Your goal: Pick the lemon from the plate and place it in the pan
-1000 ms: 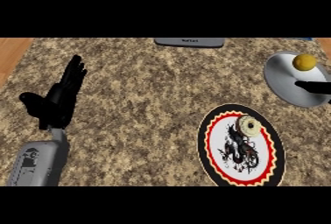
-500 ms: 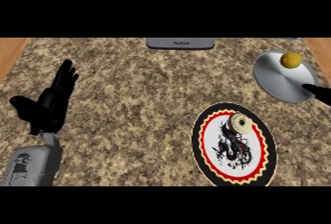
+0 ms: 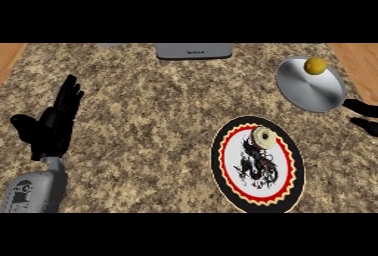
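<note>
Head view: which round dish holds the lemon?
The plain grey pan at upper right holds the lemon; the red-rimmed plate carries only a pale ring.

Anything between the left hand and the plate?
Nothing. In the head view, only bare counter lies between the left hand and the plate.

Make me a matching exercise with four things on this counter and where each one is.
Things:
1. lemon
2. ring-shaped pastry
3. left hand
4. grey appliance

Places:
A. at the far edge of the counter
B. in the silver pan
C. on the dragon plate
D. open, at the view's left

Pairs: 1-B, 2-C, 3-D, 4-A
</note>
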